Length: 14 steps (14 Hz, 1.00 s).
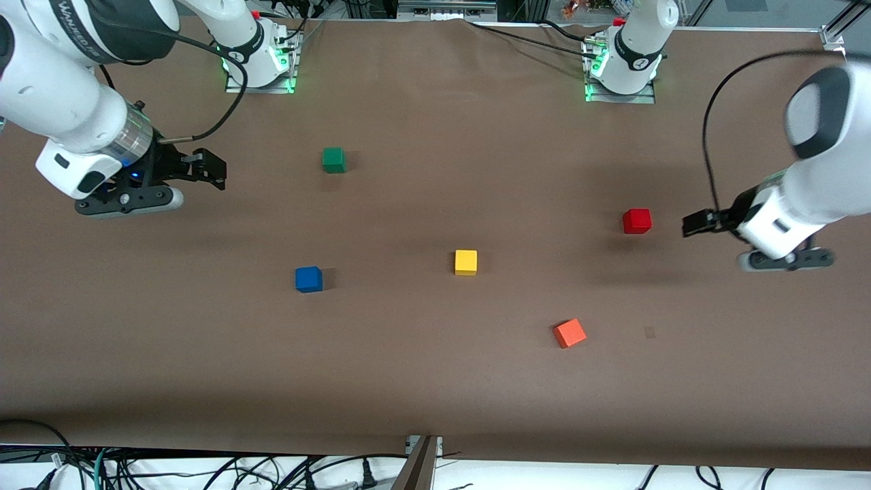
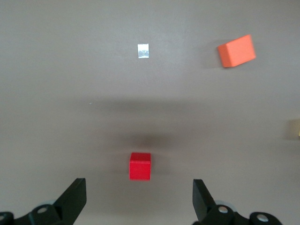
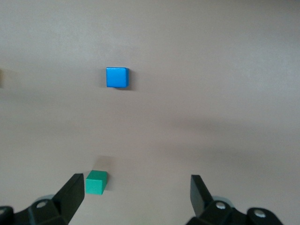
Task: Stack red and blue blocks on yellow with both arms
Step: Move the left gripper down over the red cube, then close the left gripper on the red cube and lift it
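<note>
While the brown table (image 1: 435,381) fills nearly the whole front frame, the right arm (image 1: 61,102) enters at the upper left, its right gripper (image 1: 204,170) spread wide and empty over bare table, and the left arm (image 1: 816,184) enters at the right edge, its left gripper (image 1: 697,223) likewise parted and holding nothing, just beside the red block (image 1: 637,221). The yellow block (image 1: 465,262) sits at frame centre, the blue block (image 1: 308,279) left of centre, the green cube (image 1: 333,160) upper centre-left, and the orange cube (image 1: 569,333) lower right of centre. All lie singly and well apart on the table.
</note>
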Tool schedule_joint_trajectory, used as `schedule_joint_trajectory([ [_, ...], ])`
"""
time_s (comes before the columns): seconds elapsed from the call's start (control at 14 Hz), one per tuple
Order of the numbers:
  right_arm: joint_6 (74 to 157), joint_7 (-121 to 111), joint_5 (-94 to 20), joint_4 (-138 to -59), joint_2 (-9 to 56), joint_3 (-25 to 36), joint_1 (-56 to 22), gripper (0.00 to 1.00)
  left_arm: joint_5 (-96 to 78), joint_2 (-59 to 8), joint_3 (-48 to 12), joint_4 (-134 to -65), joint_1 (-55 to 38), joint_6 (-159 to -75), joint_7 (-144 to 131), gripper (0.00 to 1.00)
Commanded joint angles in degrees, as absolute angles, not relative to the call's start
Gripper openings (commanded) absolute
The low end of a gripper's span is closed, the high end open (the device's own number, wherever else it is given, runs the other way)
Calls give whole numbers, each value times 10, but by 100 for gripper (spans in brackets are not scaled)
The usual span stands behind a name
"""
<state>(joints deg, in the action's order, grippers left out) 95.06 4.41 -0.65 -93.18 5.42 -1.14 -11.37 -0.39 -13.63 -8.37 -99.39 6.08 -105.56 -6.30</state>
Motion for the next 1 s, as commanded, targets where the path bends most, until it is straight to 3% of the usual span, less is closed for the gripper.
schedule_joint_trajectory([
  [0.0, 935, 38, -8, -920, 50, -26, -101, 100, 1, -120, -86, -1083, 69, -1131, -35, 100],
  [0.57, 935, 39, -10, -915, 56, -22, -96, 100, 16, -127, -85, -1262, 76, -1324, 23, 100],
  [0.93, 943, 39, -10, -928, 57, -23, -96, 100, 18, -136, -86, -1308, 76, -1369, 24, 100],
])
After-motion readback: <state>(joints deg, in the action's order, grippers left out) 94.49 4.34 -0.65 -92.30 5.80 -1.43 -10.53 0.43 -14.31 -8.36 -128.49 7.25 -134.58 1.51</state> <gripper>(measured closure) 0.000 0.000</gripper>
